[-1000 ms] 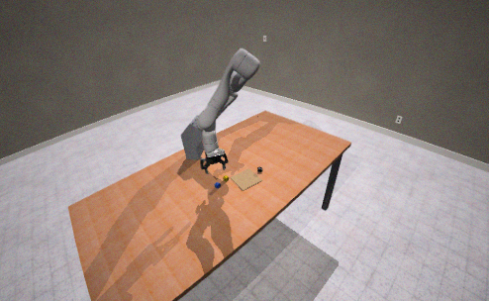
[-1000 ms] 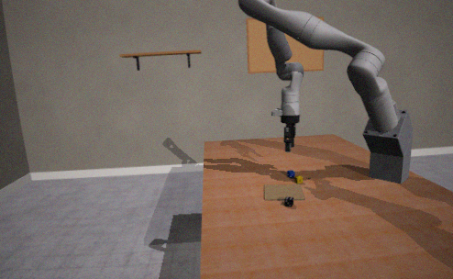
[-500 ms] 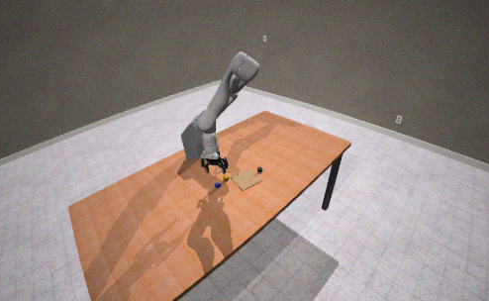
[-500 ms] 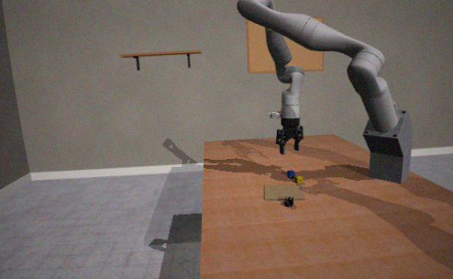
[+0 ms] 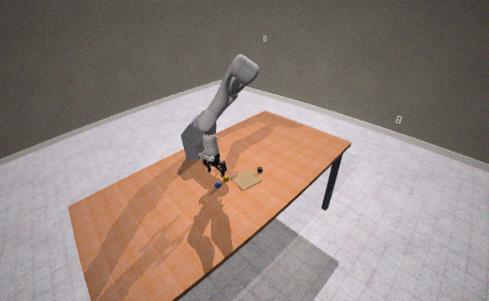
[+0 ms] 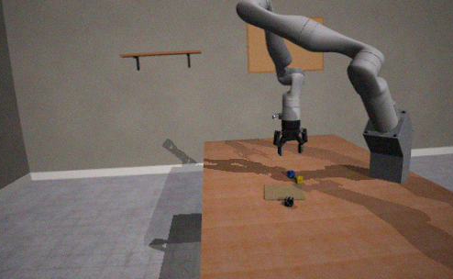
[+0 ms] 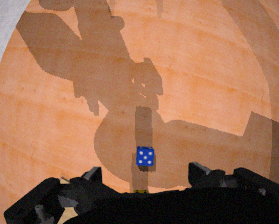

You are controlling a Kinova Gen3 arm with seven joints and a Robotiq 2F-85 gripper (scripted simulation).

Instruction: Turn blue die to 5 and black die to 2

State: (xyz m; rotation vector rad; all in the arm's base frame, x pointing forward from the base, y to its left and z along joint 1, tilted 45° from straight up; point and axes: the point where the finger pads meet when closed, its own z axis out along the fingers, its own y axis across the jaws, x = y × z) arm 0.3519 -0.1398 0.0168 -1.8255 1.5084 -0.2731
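Blue die (image 6: 291,173) off mat (image 6: 283,192), likely 5 up; yellow die (image 6: 299,179) beside; black die (image 6: 289,201) at mat edge.

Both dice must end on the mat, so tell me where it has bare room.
The whole mat looks bare. The black die sits off its near edge. The blue die and yellow die crowd the far corner nearest the arm's base, off the mat. The open gripper hangs above.
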